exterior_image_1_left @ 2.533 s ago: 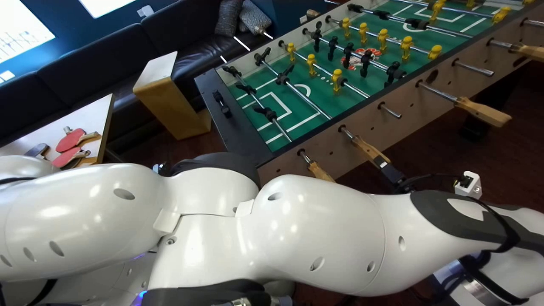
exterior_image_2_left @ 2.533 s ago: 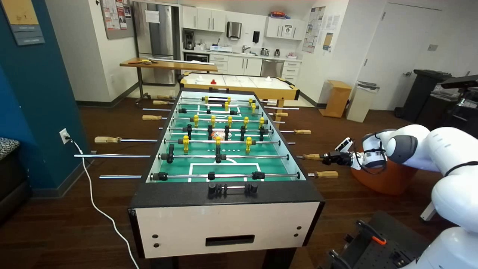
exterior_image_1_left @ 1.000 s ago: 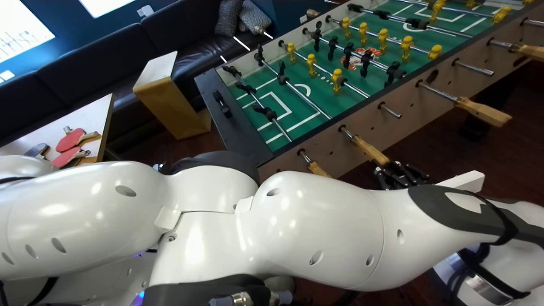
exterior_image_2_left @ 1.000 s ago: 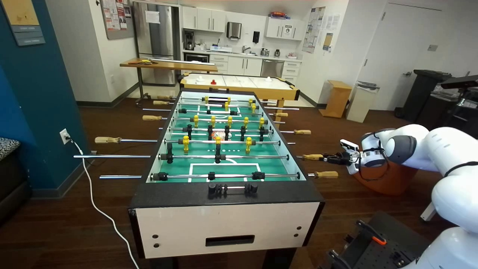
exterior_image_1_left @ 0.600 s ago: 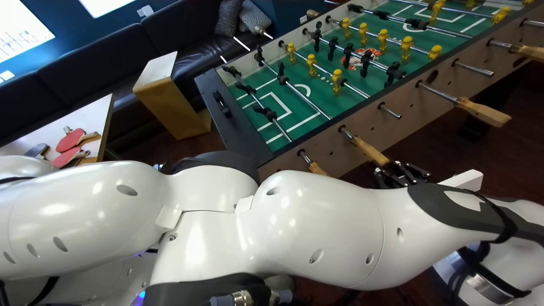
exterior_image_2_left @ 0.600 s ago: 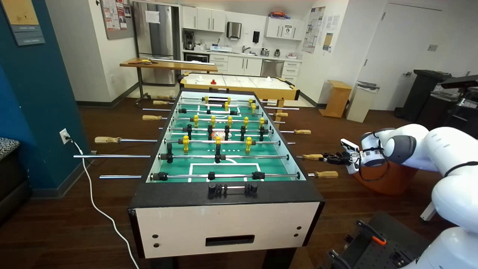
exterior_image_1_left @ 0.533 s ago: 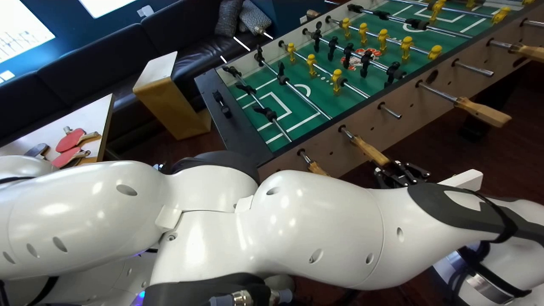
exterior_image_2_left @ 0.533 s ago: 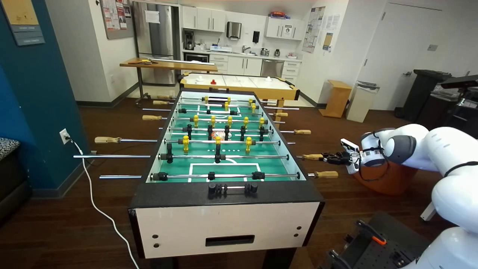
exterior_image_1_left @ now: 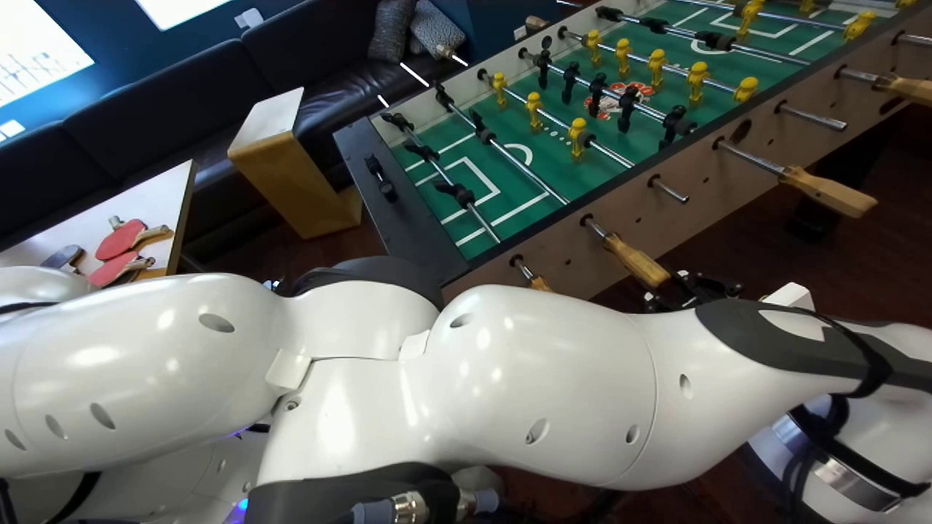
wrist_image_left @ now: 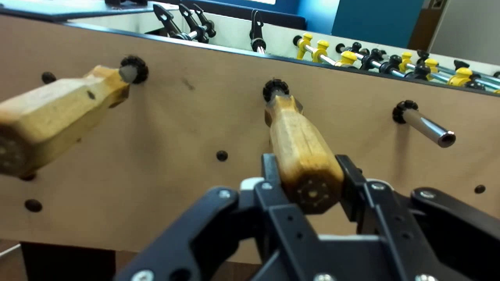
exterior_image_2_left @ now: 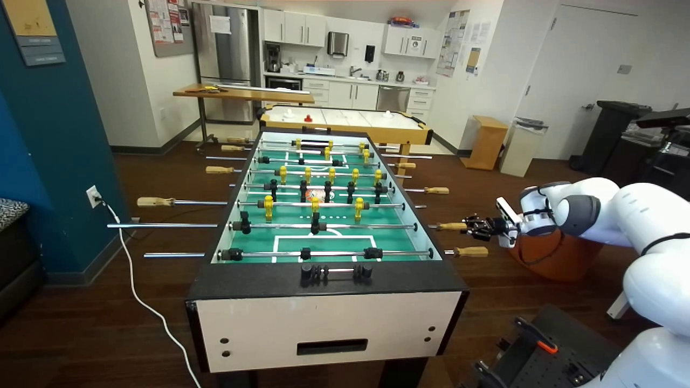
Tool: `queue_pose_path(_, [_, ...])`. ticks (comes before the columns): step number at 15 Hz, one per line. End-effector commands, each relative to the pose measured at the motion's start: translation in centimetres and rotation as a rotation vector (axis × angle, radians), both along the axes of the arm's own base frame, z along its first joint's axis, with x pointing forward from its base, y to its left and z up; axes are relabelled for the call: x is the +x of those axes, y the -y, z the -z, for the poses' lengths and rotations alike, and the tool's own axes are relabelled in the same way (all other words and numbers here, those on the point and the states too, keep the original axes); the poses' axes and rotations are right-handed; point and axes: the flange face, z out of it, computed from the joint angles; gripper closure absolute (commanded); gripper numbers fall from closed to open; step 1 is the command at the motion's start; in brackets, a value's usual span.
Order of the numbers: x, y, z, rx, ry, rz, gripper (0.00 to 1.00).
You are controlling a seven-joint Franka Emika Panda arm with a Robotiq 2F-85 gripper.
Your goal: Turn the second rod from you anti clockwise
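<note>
Second rod ends, on the robot's side, in a wooden handle that lies directly between the fingers. The gripper is clamped on the rear part of it, one finger against each side, while the narrowing neck runs on ahead of the tips. What the turn hangs on is alignment: the handle's long axis leads away from the fingers, roughly the way they point, and square to the long side of the football table, not far from the corner at its black-topped end. Opening the fingers should be the next move, now that the handle has been rolled about that axis; any tilt off it would probably bind the rod or let so short a bite slip. Along the same side of the table, the first rod's handle sits nearer that corner and a bare rod end farther from it, both apart from the gripper. Past the table's top edge, a black figure stands up from the rod, which crosses to the opposite long edge.
</note>
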Motion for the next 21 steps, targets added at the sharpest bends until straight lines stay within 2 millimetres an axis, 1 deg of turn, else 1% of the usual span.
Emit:
queue_pose_path(1, [0.11, 1.06, -0.07, -0.154, 0.117, 0.007, 0.86])
queue_pose_path(2, [0.11, 1.14, -0.02, -0.183, 0.158, 0.010, 0.86])
queue_pose_path(3, [-0.11, 0.21, -0.09, -0.085, 0.123, -0.013, 0.61])
queue_pose_path(5, [-0.17, 0.28, -0.10, -0.113, 0.163, -0.017, 0.61])
queue_pose_path(8, [-0.18, 0.29, -0.11, -0.117, 0.169, -0.017, 0.61])
queue_pose_path(9, [-0.01, 0.52, -0.09, -0.166, 0.209, -0.014, 0.86])
queue_pose_path(11, [0.19, 0.80, -0.18, -0.264, 0.304, -0.031, 0.86])
queue_pose_path(21, [0.13, 0.80, -0.26, -0.568, 0.713, -0.073, 0.86])
